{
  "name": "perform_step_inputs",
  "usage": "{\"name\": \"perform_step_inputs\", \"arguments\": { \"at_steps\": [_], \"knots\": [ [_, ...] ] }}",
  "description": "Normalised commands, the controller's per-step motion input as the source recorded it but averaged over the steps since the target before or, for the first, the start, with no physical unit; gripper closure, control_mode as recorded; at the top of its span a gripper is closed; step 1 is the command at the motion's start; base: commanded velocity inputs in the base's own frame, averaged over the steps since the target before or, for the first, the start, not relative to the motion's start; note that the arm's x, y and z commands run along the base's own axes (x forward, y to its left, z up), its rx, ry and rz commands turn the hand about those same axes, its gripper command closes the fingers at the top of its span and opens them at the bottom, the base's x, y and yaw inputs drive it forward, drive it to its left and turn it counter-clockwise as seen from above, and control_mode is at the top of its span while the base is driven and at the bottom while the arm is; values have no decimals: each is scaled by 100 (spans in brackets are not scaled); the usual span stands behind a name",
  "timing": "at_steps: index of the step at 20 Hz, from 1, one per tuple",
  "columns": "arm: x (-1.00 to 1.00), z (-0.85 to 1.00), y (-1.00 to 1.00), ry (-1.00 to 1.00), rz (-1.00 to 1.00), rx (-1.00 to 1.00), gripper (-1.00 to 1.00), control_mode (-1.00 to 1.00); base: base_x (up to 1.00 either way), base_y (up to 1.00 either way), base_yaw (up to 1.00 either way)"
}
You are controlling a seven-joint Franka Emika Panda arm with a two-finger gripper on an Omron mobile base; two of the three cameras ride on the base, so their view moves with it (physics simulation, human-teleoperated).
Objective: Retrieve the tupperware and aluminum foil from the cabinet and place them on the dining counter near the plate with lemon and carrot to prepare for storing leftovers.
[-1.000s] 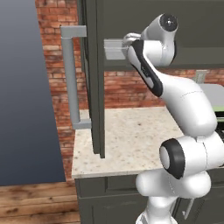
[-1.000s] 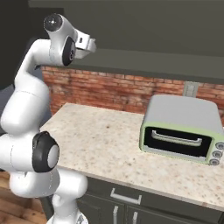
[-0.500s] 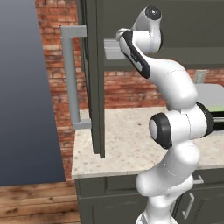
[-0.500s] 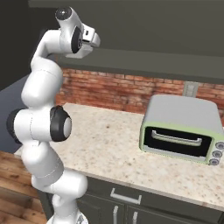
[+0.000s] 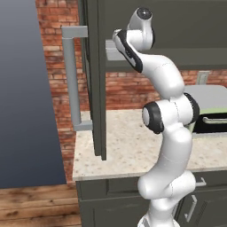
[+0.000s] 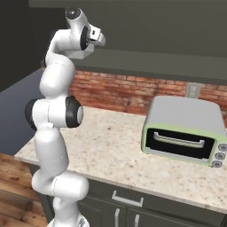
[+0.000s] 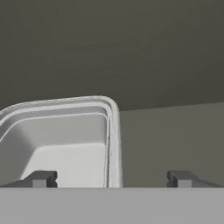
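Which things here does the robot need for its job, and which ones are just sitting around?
Needed for the job:
- tupperware, a pale open container inside the cabinet
- cabinet, door open
- gripper, open, its right rim between the fingertips

Just sitting around:
- toaster oven
- counter
- wall outlet
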Motion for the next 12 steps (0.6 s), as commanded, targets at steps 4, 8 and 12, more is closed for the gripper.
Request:
{"name": "perform_step_inputs", "arguments": {
  "at_steps": [4, 8, 12],
  "knots": [
    [45, -36, 4, 7, 0, -3, -100, -100, 0, 0, 0],
    [46, -34, 7, 4, 0, -4, -100, -100, 0, 0, 0],
    [39, -36, 17, 1, 0, -6, 100, -100, 0, 0, 0]
  ]
}}
